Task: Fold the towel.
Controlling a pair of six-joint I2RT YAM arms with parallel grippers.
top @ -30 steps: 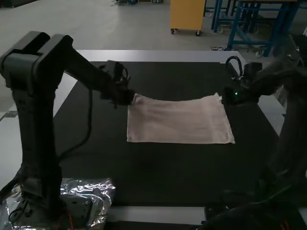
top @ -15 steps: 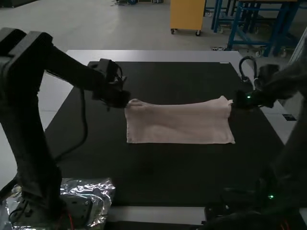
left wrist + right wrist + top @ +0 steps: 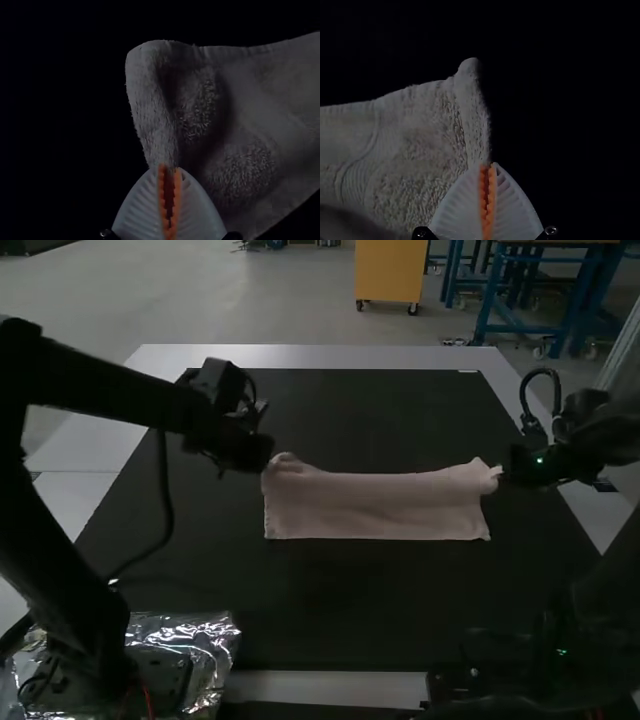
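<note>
Pinching the towel point(image 3: 375, 508) at its far left corner, the left claw point(image 3: 268, 453) has its orange pads point(image 3: 177, 192) drawn close together, and the right claw point(image 3: 508, 472) nips the far right corner in the same way. Between them the pale cloth lies in a wide, shallow band across the middle of the desk point(image 3: 330, 615), its near edge nearly straight, its far edge dipping slightly between the two bunched corners.

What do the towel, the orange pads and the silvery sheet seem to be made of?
Towel: soft, matt terry cloth, probably cotton; fuzzy pile shows. Pads: matt rubber or soft plastic, perhaps moulded, since they have regular teeth. Sheet: glossy foil or metallised film; its crinkles glint.
</note>
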